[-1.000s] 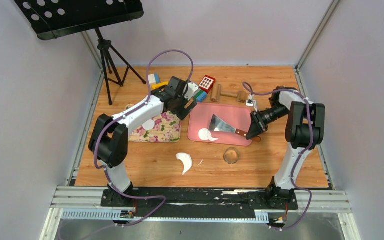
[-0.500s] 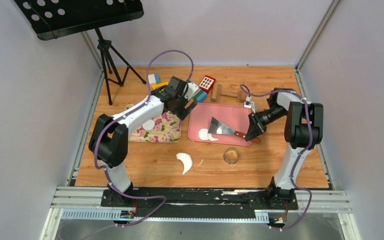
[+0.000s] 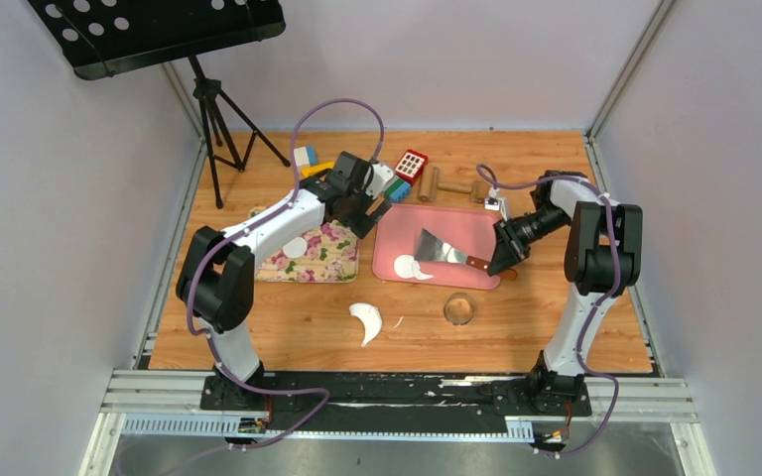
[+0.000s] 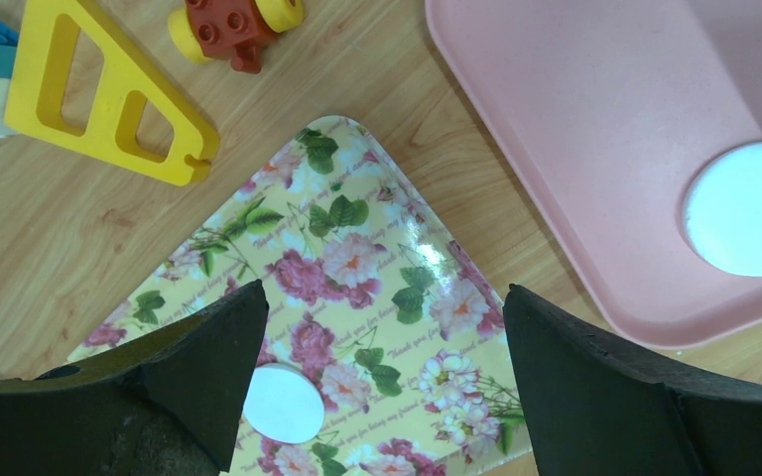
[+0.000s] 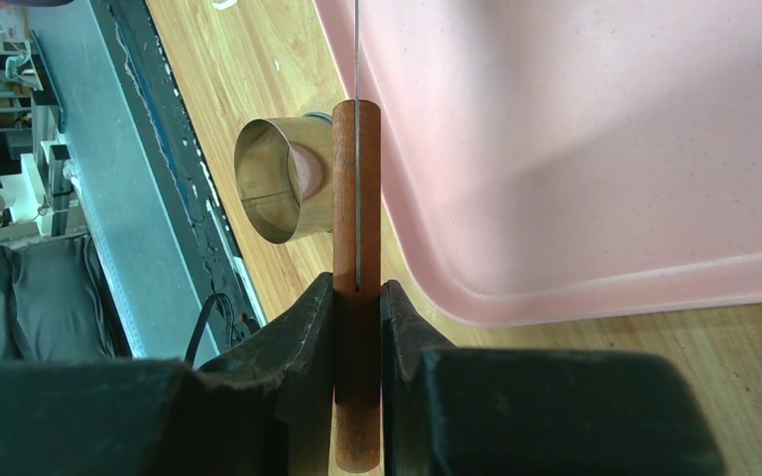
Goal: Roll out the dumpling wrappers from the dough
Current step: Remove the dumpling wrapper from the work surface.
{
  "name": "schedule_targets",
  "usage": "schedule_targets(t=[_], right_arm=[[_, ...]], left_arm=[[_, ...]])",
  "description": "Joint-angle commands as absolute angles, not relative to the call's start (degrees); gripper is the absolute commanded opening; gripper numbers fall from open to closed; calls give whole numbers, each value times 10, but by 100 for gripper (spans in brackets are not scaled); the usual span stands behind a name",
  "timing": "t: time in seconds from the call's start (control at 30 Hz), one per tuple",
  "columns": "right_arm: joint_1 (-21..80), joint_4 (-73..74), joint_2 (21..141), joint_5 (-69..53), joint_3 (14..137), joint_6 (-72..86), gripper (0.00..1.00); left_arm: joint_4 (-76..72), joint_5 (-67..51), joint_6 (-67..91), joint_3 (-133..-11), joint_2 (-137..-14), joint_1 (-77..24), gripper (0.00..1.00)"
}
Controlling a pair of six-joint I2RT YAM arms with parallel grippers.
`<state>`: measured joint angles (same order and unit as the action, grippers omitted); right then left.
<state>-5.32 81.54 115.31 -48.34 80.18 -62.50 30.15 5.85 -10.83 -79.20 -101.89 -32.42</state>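
A round white dumpling wrapper (image 3: pixel 296 246) (image 4: pixel 283 402) lies on the floral tray (image 3: pixel 329 260) (image 4: pixel 377 248). Another white wrapper (image 3: pixel 410 266) (image 4: pixel 749 206) lies at the near left of the pink tray (image 3: pixel 476 226) (image 4: pixel 595 119). A crescent of dough (image 3: pixel 365 319) rests on the wooden table in front. My left gripper (image 3: pixel 365 216) (image 4: pixel 382 297) hangs open over the floral tray's corner, holding nothing. My right gripper (image 3: pixel 498 260) (image 5: pixel 357 297) is shut on the scraper's brown handle (image 5: pixel 356 198). The metal blade (image 3: pixel 437 246) lies over the pink tray, its edge next to the wrapper there.
A metal ring (image 3: pixel 459 309) (image 5: pixel 278 178) stands on the table just in front of the pink tray. Toy blocks (image 3: pixel 409 165) (image 4: pixel 109 89) and wooden pieces (image 3: pixel 451 185) crowd the back. A tripod (image 3: pixel 220 119) stands at the far left.
The right gripper and scraper shifted slightly, the blade edging toward the wrapper on the pink tray. The left arm has not moved.
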Motion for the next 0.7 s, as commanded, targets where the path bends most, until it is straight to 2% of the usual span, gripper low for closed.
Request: schedule_targets(t=[0.0, 0.47, 0.67], right_arm=[[-52, 824, 1153, -485, 791, -646, 0], [-53, 890, 1157, -512, 789, -720, 0], [-53, 861, 1150, -485, 772, -702, 0]], left_arm=[[286, 53, -110, -796, -992, -320, 96], [286, 56, -110, -793, -993, -320, 96], [286, 55, -109, -795, -997, -319, 96]])
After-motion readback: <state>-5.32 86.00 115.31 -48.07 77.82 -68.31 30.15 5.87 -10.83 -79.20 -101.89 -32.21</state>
